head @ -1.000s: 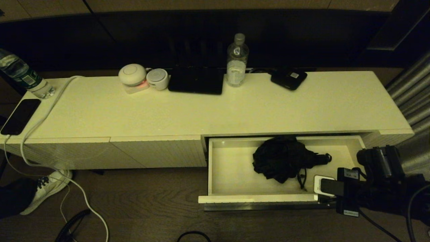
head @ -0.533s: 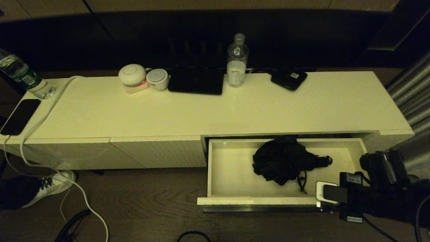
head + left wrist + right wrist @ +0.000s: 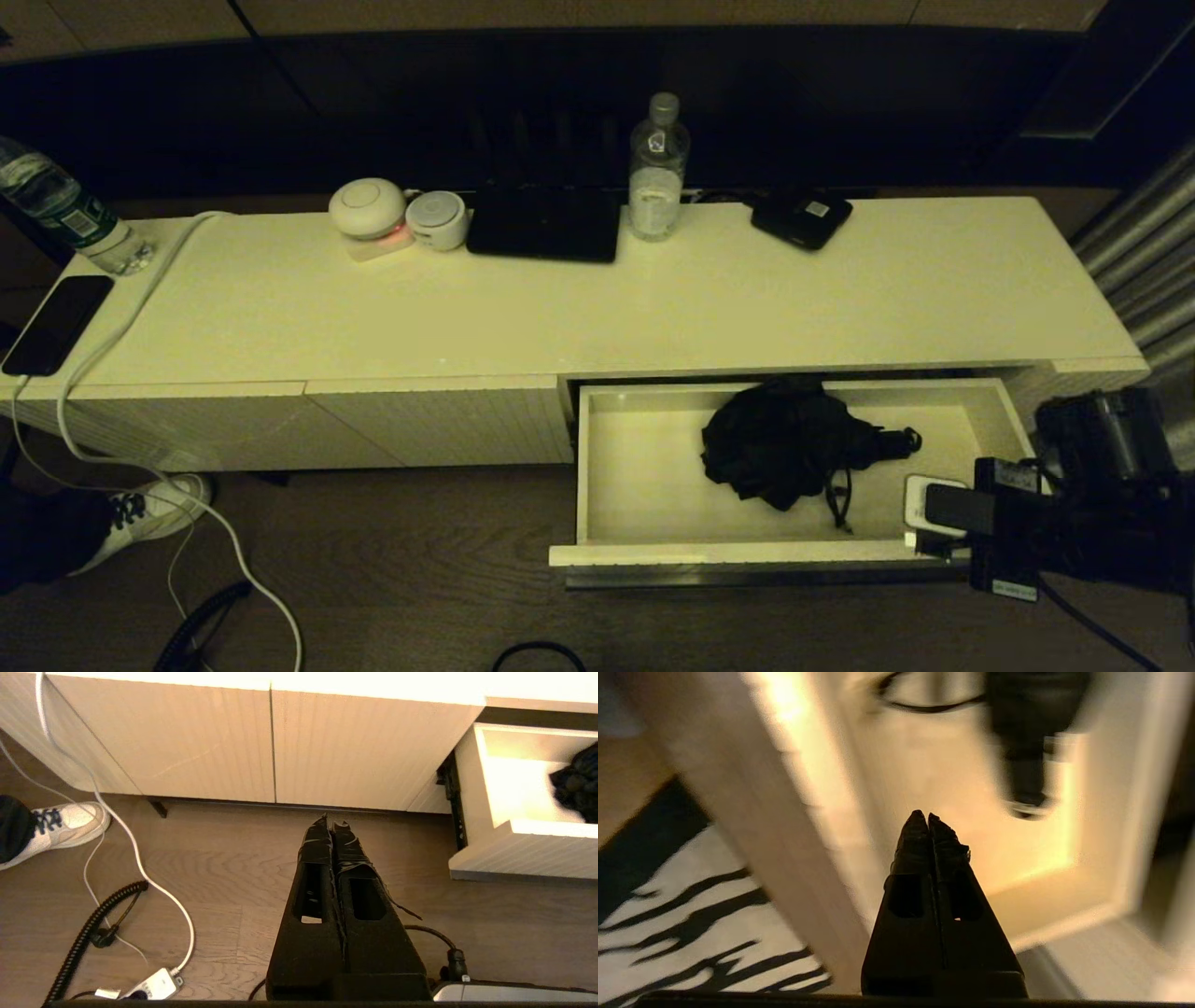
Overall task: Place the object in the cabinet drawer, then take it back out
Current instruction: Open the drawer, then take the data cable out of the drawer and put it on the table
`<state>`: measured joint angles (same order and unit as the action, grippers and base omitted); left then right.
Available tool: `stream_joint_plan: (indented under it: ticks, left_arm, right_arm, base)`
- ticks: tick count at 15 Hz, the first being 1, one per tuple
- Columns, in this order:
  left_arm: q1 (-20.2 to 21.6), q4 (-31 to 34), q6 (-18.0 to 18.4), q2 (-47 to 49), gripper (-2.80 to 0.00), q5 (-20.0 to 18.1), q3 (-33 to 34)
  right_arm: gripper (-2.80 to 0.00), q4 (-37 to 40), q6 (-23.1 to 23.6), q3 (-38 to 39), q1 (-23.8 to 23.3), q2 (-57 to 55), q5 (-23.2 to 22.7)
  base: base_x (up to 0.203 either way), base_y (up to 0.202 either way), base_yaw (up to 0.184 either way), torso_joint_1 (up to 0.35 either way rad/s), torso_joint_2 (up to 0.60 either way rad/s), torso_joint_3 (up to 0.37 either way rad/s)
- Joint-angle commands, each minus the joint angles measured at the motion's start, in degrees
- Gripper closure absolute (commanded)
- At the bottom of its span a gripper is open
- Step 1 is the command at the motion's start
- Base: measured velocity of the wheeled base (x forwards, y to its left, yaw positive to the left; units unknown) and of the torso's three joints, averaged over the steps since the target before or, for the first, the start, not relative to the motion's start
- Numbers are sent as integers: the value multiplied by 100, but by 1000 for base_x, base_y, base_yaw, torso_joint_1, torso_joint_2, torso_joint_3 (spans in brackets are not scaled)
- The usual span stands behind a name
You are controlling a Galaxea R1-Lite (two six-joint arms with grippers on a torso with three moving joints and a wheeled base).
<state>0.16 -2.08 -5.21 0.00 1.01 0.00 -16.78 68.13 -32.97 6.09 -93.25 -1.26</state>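
Cabinet drawer (image 3: 747, 553) open; black object (image 3: 784, 453) inside.
Right gripper (image 3: 928, 817), fingers together and empty, has shifted rightward; left gripper (image 3: 334, 822) parked, fingers together. Retrieval pending.

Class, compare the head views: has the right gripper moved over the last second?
Yes. The right gripper has shifted rightward along the drawer front, toward its right corner.

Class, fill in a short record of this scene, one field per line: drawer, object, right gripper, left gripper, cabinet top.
drawer: cabinet drawer pulled open
object: black folded umbrella lying inside the drawer, held by nothing
right gripper: right gripper shut, empty, over the drawer's right front corner
left gripper: left gripper shut, parked above the floor before the closed fronts
cabinet top: water bottle, phone on a white cable
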Motion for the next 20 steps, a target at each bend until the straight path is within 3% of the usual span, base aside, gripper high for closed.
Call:
stream_joint_plan:
  ticks: [1,4,6,7,11,16,20]
  left_arm:
    - [2,-2,-7,-9,0,4,0]
    - [2,-2,-7,-9,0,4,0]
    - [2,-2,-7,-9,0,4,0]
    - [2,-2,-7,-9,0,4,0]
    - [2,-2,-7,-9,0,4,0]
    - [2,-2,-7,-9,0,4,0]
    - [-6,-2,-7,-9,0,4,0]
  right_arm:
    - [0,122,-24,-267,-151,552,39]
    - [0,666,-697,-563,-100,882,473]
    - [0,1046,-1476,-793,320,932,625]
    - [-280,1224,-2039,-959,614,908,877]
    - [-280,2063,-4619,-1876,1647,460,1374]
    - [-280,2895,-7347,-2797,2129,-304,1523]
    - [-280,3124,-8428,-3008,2212,-676,1705]
  base:
    - [0,0,0,0,0,0]
    - [0,0,0,0,0,0]
    - [0,0,0,0,0,0]
    - [0,0,0,0,0,0]
    - [0,0,0,0,0,0]
    - [0,0,0,0,0,0]
    - [0,0,0,0,0,0]
